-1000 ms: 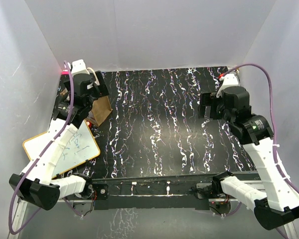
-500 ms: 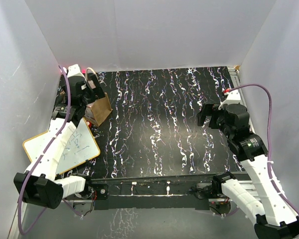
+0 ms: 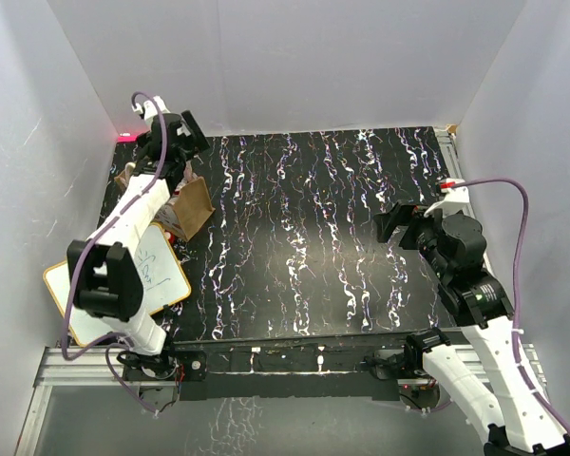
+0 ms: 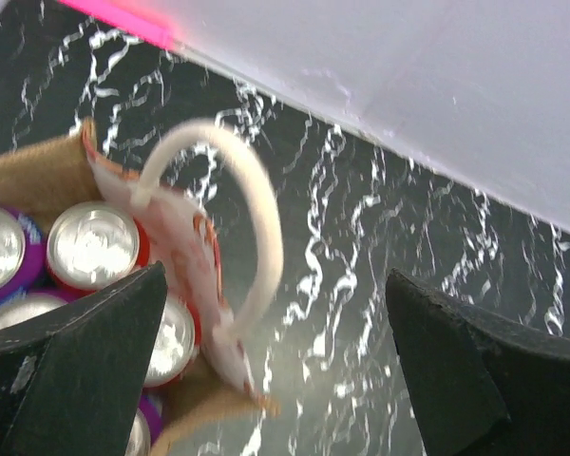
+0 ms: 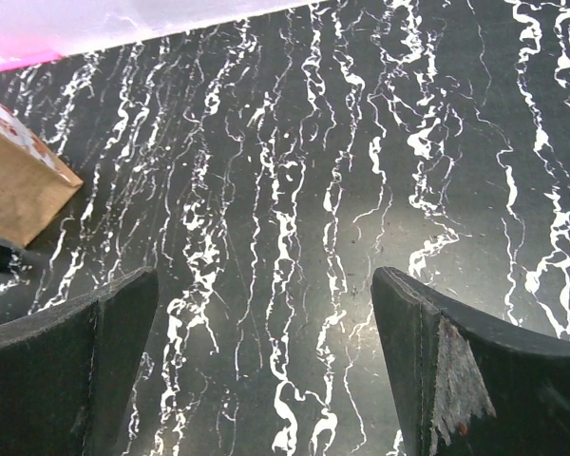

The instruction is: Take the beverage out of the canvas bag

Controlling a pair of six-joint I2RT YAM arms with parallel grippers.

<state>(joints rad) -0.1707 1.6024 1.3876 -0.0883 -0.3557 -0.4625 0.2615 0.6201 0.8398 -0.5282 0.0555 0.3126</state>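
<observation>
The tan canvas bag (image 3: 192,202) stands at the table's far left. In the left wrist view the canvas bag (image 4: 38,171) shows open, with a cream rope handle (image 4: 256,218) and several red and purple beverage cans (image 4: 90,245) standing inside. My left gripper (image 3: 176,147) is open and empty, raised above the bag's far side; in its own view the left gripper (image 4: 275,370) straddles the bag's edge and handle. My right gripper (image 3: 399,226) is open and empty over the table's right part; in its own view the right gripper (image 5: 266,370) hangs over bare table, with the bag (image 5: 19,185) far left.
A white board with an orange rim (image 3: 123,285) lies at the near left, beside the bag. White walls close in the back and both sides. The tabletop (image 3: 304,237) is black with white veins.
My left gripper has come down and swung toward the back wall, above the bag's far side. My right gripper has stayed nearly in place.
</observation>
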